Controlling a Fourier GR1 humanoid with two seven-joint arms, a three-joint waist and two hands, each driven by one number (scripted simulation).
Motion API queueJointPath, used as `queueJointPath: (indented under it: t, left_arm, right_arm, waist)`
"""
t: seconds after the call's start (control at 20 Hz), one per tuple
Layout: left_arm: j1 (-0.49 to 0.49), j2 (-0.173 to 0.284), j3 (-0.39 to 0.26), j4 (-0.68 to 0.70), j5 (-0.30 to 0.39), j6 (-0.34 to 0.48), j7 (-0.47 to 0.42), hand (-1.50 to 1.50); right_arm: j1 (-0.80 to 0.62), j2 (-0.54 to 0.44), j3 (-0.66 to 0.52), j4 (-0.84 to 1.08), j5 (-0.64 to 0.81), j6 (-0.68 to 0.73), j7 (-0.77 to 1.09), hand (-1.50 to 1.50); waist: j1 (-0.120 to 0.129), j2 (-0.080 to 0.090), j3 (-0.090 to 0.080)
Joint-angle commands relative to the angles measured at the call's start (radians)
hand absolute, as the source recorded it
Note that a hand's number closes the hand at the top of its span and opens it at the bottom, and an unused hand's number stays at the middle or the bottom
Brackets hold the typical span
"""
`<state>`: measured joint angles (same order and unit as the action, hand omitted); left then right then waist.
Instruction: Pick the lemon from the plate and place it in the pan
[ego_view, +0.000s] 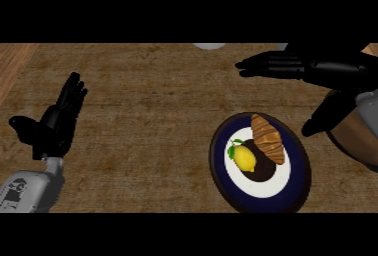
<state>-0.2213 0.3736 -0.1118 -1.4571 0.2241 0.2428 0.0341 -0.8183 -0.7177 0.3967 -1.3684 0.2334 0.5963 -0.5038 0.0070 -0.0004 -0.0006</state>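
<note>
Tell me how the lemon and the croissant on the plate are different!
The lemon is yellow and egg-shaped with a small green leaf; the croissant is brown, striped and long. The lemon is the smaller one, lying near the plate's middle; the croissant stretches from the middle toward the plate's upper right rim. What they share: both lie on the same dark-rimmed plate, and neither hand touches them.

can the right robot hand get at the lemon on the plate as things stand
Probably yes. The lemon lies uncovered on the plate, and the croissant sits beside it, not over it. The right robot hand hovers open up and to the right, with nothing between them, though the croissant crowds that side.
</note>
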Motion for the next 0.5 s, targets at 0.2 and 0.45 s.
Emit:
queueJointPath:
  t: [0.2,0.45]
  left_arm:
    - [0.012,0.010,0.026,-0.058,0.001,-0.023,0.049,0.00]
    - [0.018,-0.028,0.025,-0.013,-0.045,-0.027,0.017,0.00]
  right_arm:
    - [0.048,0.053,0.060,-0.092,-0.013,0.142,0.009,-1.50]
    - [0.159,0.021,0.033,-0.213,0.051,0.146,0.063,-1.50]
  waist:
    - [-0.002,-0.002,0.001]
    - [-0.008,-0.001,0.001]
